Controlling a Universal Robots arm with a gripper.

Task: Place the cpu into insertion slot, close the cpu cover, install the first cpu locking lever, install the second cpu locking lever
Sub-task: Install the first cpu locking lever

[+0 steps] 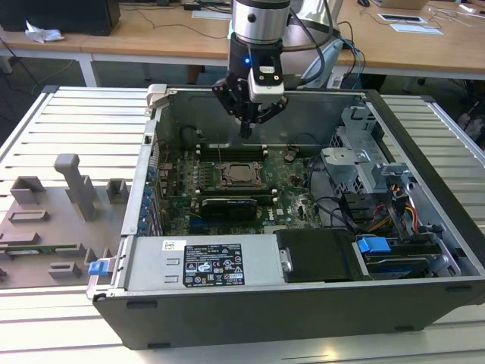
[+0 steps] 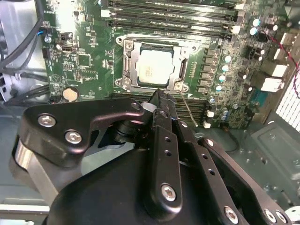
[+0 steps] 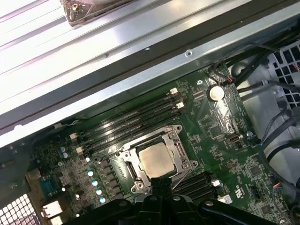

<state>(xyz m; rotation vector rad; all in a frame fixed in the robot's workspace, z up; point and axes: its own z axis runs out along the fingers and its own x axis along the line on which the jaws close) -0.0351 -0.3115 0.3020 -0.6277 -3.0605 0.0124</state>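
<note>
1. Cpu sits in insertion slot, just beyond claw tips; cpu cover looks down around it.
2. Claw pinched narrow, holding nothing.
3. Thin lever right beside tips: a slip could scrape memory slots.
</note>
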